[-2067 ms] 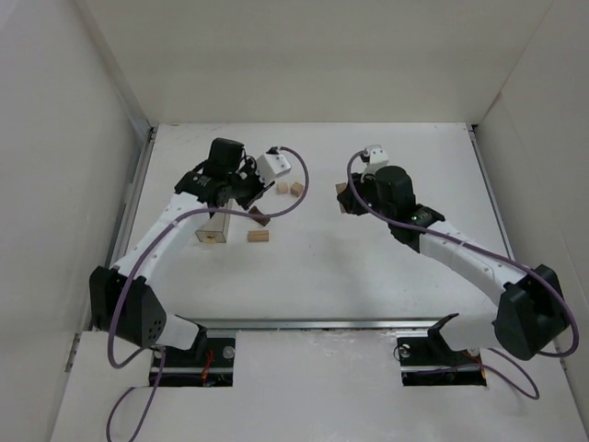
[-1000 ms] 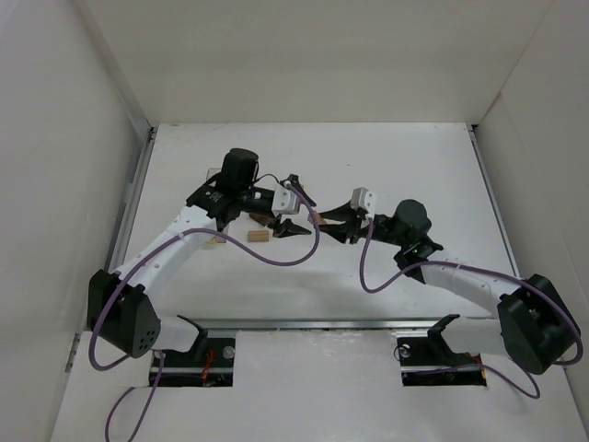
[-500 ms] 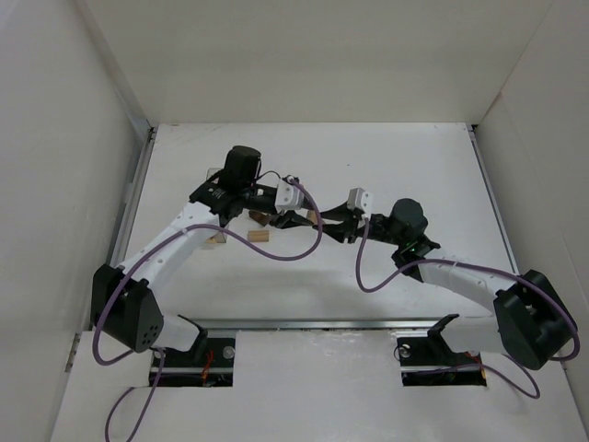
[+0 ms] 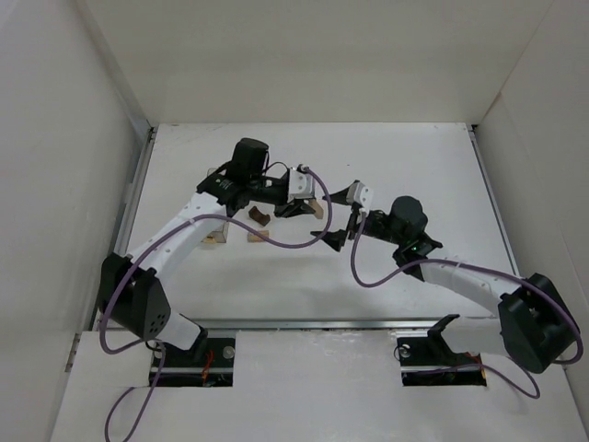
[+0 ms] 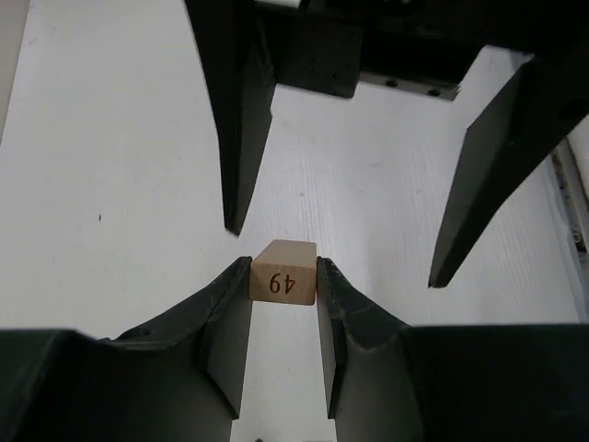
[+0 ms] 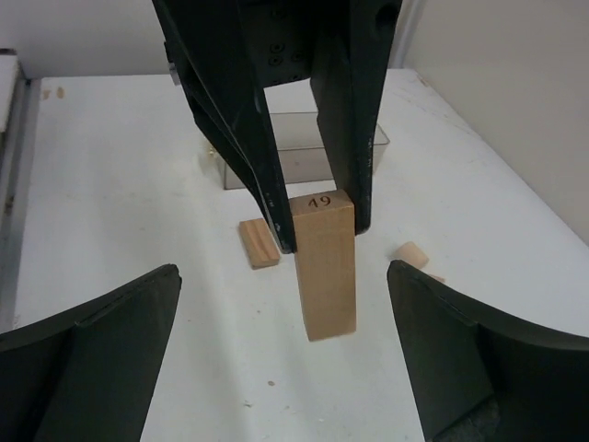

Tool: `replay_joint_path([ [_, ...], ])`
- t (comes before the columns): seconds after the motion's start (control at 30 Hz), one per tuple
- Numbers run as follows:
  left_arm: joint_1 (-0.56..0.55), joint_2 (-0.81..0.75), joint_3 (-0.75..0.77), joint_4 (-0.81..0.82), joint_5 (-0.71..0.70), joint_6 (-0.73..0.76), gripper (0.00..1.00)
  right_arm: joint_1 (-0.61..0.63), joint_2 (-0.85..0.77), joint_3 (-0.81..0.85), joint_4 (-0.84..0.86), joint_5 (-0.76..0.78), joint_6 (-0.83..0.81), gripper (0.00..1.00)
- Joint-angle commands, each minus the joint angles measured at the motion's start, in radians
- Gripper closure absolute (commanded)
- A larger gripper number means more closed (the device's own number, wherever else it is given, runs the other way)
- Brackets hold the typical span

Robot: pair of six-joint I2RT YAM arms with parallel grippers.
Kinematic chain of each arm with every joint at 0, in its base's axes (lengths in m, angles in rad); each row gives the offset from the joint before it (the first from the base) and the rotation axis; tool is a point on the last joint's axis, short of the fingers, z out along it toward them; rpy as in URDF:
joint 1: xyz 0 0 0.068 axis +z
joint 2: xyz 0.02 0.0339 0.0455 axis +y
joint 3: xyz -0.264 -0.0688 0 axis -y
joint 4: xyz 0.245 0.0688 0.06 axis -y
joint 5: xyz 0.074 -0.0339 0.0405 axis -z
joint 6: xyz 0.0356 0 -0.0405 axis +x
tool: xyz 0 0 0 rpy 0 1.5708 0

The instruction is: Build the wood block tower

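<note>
Box (image 6: pixel 293 152) half hidden (behind left gripper (image 6: pixel 322 235))

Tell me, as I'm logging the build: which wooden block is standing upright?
The tall pale block marked 49, pinched near its top by the left tool; the flat tan block beside it lies low on the table.

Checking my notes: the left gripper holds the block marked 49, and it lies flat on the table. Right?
Not quite: the block marked 49 is upright, not flat, as the right wrist view shows. The left gripper does hold it.
</note>
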Motion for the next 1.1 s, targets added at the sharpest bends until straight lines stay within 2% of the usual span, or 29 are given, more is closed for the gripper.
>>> replay_joint_path([
  [0.0, -0.005, 0.017, 0.042, -0.036, -0.141, -0.024, 1.0, 0.01, -0.073, -0.026, -0.018, 0.1, -0.006, 0.0],
  [0.07, -0.005, 0.059, 0.033, -0.027, -0.228, -0.053, 1.0, 0.01, -0.141, -0.065, -0.027, 0.206, 0.014, 0.0],
  [0.2, -0.005, 0.167, 0.066, -0.027, -0.296, -0.118, 1.0, 0.01, -0.288, -0.172, -0.037, 0.392, 0.047, 0.0],
  [0.33, -0.023, 0.259, 0.088, -0.053, -0.327, -0.087, 1.0, 0.01, -0.44, -0.246, -0.117, 0.468, 0.058, 0.0],
  [0.43, -0.033, 0.3, 0.065, 0.0, -0.408, -0.078, 1.0, 0.01, -0.543, -0.276, -0.186, 0.502, 0.058, 0.0],
  [0.63, -0.033, 0.334, 0.042, 0.048, -0.326, -0.04, 1.0, 0.01, -0.704, -0.33, -0.249, 0.56, 0.058, 0.0],
  [0.77, -0.033, 0.357, 0.033, 0.057, -0.303, -0.031, 1.0, 0.01, -0.752, -0.339, -0.283, 0.571, 0.058, 0.0],
  [1.07, -0.033, 0.37, -0.012, 0.042, -0.25, 0.081, 1.0, 0.01, -0.752, -0.339, -0.294, 0.58, 0.058, 0.0],
])
